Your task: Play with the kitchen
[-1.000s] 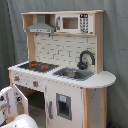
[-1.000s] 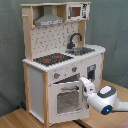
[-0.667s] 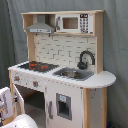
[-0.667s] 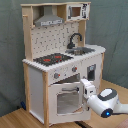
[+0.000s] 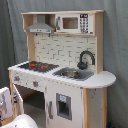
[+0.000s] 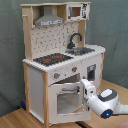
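1. The kitchen [image 6: 62, 60] fills the middle of both exterior views. Its black-red stovetop [image 6: 52, 59], sink [image 5: 72, 74] and black faucet [image 6: 75, 40] sit on the counter, with the grey hood [image 5: 40, 26] and microwave shelf [image 5: 75, 22] above.
2. In the second exterior view the oven door [image 6: 67, 97] sits in the lower centre of the frame, below two knobs [image 6: 65, 72]. In the first exterior view it hangs swung open at the lower left.
3. We see the end effector [image 6: 87, 90] at the lower right of the second exterior view, touching or just beside the oven door's right edge near its handle. We cannot tell whether it is parted or closed on anything.
4. We judge the step in hand to be working the oven door.
5. The next move likely calls for a slow arc that follows the door's hinge, so the contact does not slip off the edge.
6. The kitchen stands on a wooden floor [image 6: 20, 119] against a grey curtain [image 5: 117, 45].
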